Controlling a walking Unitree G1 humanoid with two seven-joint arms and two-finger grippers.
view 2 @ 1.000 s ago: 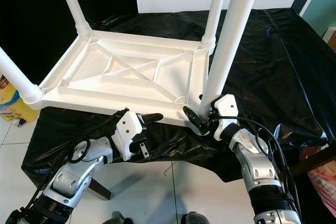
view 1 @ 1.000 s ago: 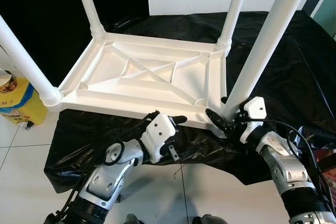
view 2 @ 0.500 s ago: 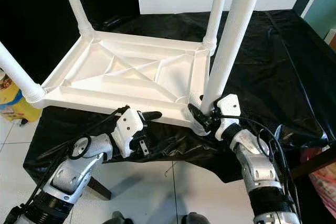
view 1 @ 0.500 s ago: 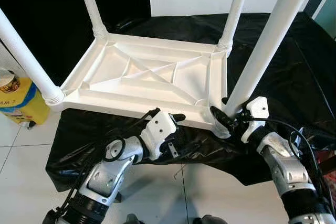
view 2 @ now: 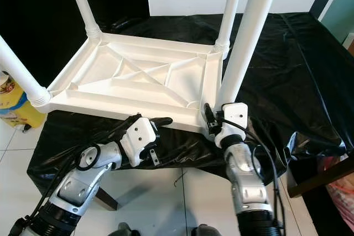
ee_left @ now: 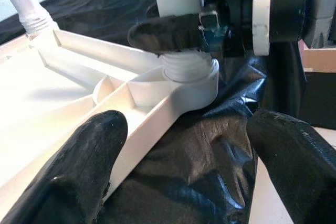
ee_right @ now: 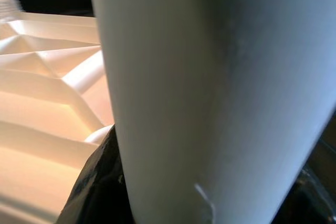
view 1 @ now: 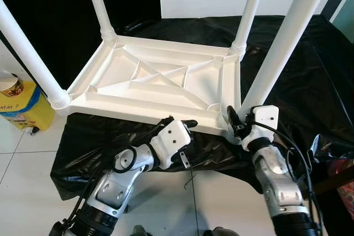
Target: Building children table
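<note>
A white children's table (view 1: 160,81) lies upside down on a black cloth (view 1: 310,81), its legs pointing up. My right gripper (view 1: 235,122) is shut on the base of the near right leg (view 1: 279,48), just above the corner socket (ee_left: 191,80). In the right wrist view that leg (ee_right: 210,93) stands very close, with the ribbed underside (ee_right: 47,77) beside it. My left gripper (view 1: 180,128) hovers open at the table's front edge, left of that corner. Its black fingers (ee_left: 79,171) stand wide apart with nothing between them.
Three other legs stand screwed in: near left (view 1: 27,53), far left (view 1: 98,4), far right (view 1: 251,9). A yellow container (view 1: 22,106) sits on the tiled floor (view 1: 22,181) at the left. The cloth hangs over the front edge of its support.
My right wrist has turned around the leg's base and the forearm has swung from the right to below the corner. The left gripper has barely moved. The camera shifted slightly.
</note>
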